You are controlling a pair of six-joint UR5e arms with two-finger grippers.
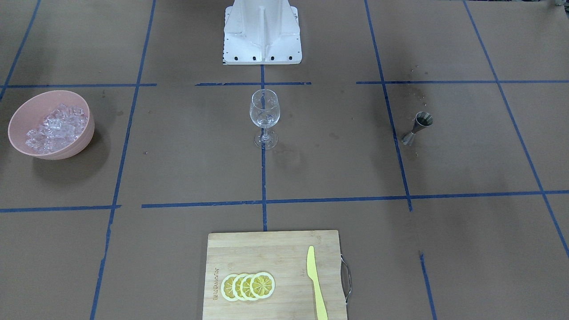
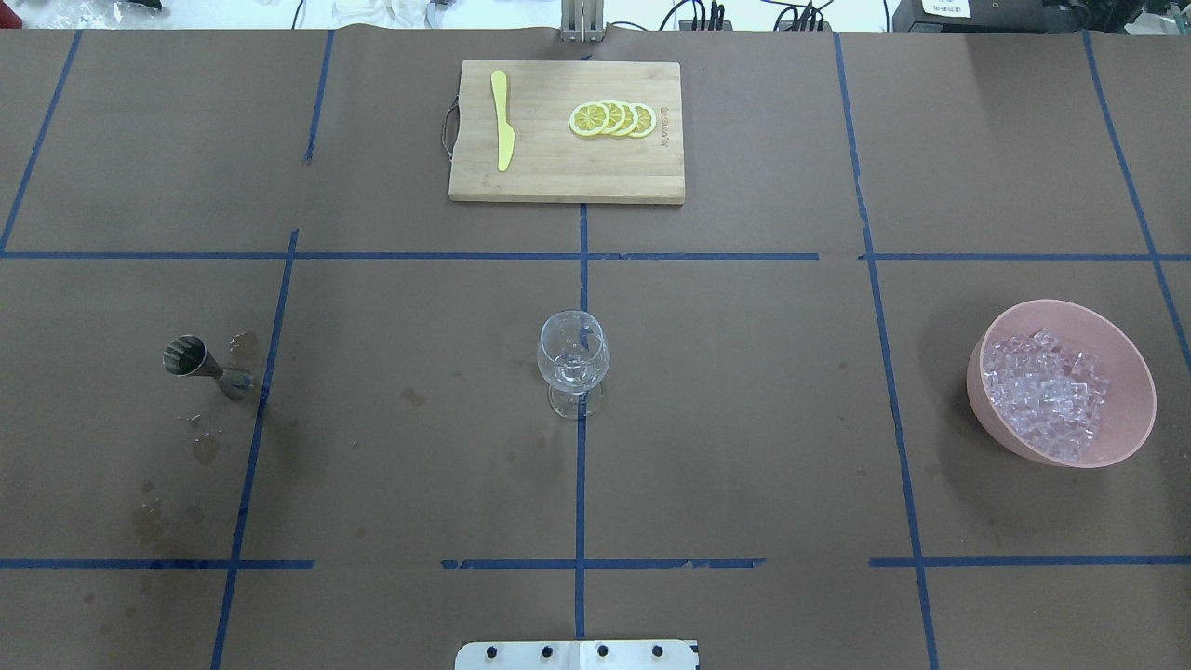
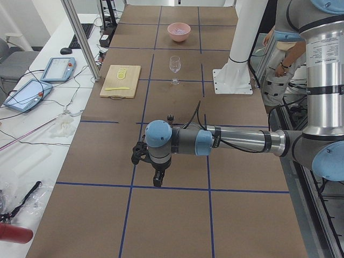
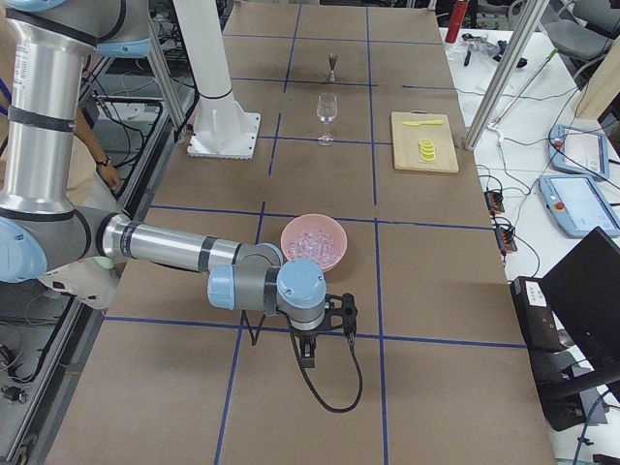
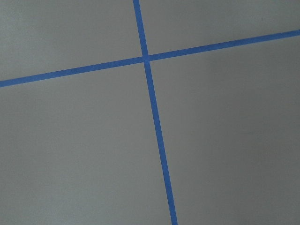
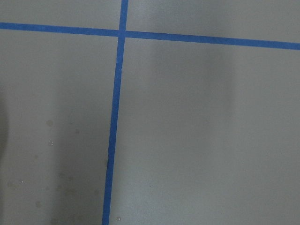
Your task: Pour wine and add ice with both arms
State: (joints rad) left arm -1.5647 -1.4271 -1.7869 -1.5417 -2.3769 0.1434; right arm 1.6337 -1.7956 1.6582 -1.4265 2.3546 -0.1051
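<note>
Both my arms hang low over the worktop [image 2: 744, 419], out past the things at either end. Left end effector [image 3: 157, 180] and right end effector [image 4: 308, 355] point down at bare brown paper and blue tape. They show only from the side cameras, so I cannot tell whether the fingers stand apart or together. Neither one is near anything it could hold.

Ice [image 2: 1047, 395]: heaped in the pink bowl [image 2: 1130, 368], on my right. Wine glass [image 2: 574, 358]: upright at the centre, on the tape line. Whether anything lies in its bowl, I cannot tell. Metal measuring cup [image 2: 200, 365]: upright on my left, with stains on the paper beside it. Cutting board [image 2: 558, 177], lemon slices [image 2: 614, 119] and yellow knife [image 2: 502, 130] sit at the far side, well apart from the rest.

Judgement: the task is at its start, and the step in hand is the reach.
- Left: take the measuring cup at its narrow waist, level, and lift straight up. The stains suggest it spills easily.
- Tip it slowly, lip over the glass rim without touching. The glass is tall on a small foot and would topple at a knock.
- Right: come down on top of the heap for one cube, clear of the bowl wall.
- Only one arm over the glass at a time.
</note>
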